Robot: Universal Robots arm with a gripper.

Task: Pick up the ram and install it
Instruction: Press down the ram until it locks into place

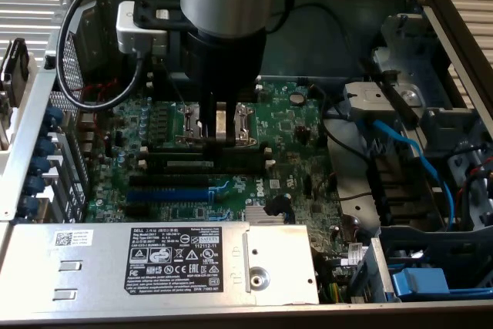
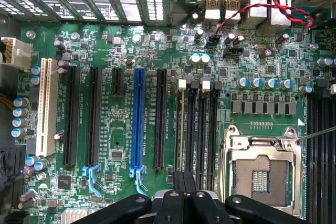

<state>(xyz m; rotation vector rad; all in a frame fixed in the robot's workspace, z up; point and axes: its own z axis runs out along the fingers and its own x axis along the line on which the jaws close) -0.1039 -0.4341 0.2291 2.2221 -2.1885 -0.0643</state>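
1. The ram (image 1: 191, 164) is the dark-green stick with a pale label strip. In the exterior view it appears to stand on edge in one of the long black slots (image 1: 208, 155) of the motherboard (image 1: 293, 125). You cannot tell whether it is fully seated.
2. In the wrist view the ram (image 2: 181, 129) reads as a thin edge in the outermost of the four black slots (image 2: 202, 129), on the side nearer the blue slot (image 2: 138, 119).
3. Handling, as a judgement: expect a light, stiff, thin board. It is slippery on its flat faces and fragile at its chips and contact edge. Take hold of it across its thickness, along the upper long edge and near the middle. Keep any force straight along the slot, since a tilt could stress the board.
4. The claw (image 1: 223, 136) hangs just above the slots, beside the ram, with its fingers pressed together and nothing pinched between them. In the wrist view the claw (image 2: 184, 184) sits over the near ends of the slots.
5. The processor socket (image 2: 262, 169) lies just beside the slots. The power supply (image 1: 154, 260) lies along the near side of the case.
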